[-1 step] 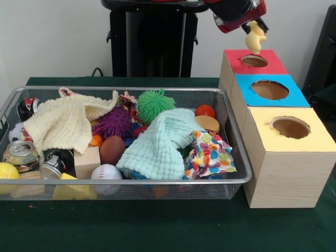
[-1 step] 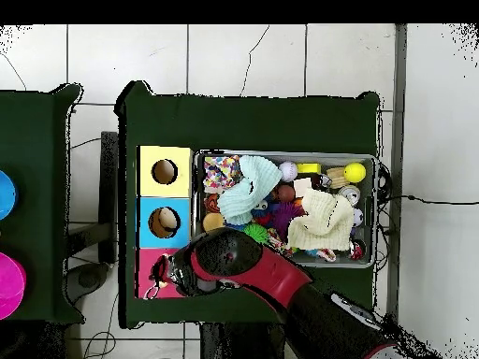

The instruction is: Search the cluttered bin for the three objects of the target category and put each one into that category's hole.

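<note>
The gripper (image 1: pixel 255 27) is clamped on a small yellow toy (image 1: pixel 255 38), which hangs directly above the hole of the red box (image 1: pixel 270 67). Next to the red box, in line, stand the blue box (image 1: pixel 294 97) and the yellow box (image 1: pixel 320 139). The wire bin (image 1: pixel 231 126) of clutter lies beside the boxes.

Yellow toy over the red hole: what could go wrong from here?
1. The yellow toy hangs from the gripper over the middle of the red hole; if released off-centre, it may hit the rim and bounce off.
2. The blue hole is right beside it, so a sideways bounce could land it there.
</note>
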Controlling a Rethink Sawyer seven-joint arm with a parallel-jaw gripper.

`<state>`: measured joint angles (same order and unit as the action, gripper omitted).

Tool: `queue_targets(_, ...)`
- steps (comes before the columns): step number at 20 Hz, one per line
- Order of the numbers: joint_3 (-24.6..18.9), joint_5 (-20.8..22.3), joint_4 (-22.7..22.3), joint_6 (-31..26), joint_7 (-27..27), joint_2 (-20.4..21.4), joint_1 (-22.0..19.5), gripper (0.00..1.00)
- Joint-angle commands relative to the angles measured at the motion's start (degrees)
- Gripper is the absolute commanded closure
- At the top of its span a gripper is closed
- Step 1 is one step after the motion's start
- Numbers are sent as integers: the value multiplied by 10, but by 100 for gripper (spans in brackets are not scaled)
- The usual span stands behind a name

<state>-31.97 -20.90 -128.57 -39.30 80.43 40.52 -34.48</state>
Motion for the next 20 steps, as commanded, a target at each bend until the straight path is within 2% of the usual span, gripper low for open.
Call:
queue_targets(1, 21, 21, 80, 63, 57, -29, 4, 100)
queue_targets(3, 23, 25, 84, 65, 56, -33, 4, 100)
queue_targets(5, 0, 20, 21, 98, 55, -3, -18, 100)
queue_targets(6, -4, 20, 12, 103, 55, 1, -22, 100)
queue_targets(7, 12, 28, 39, 76, 51, -1, -22, 100)
queue_targets(8, 13, 29, 41, 74, 52, -1, -22, 100)
queue_targets(10, 7, 31, 35, 94, 59, -11, -8, 100)
queue_targets(11, 7, 35, 20, 88, 56, 4, -16, 100)
queue_targets(14, 20, 48, 40, 61, 56, -5, -2, 100)
queue_targets(20, -1, 38, 9, 55, 65, 7, -4, 100)
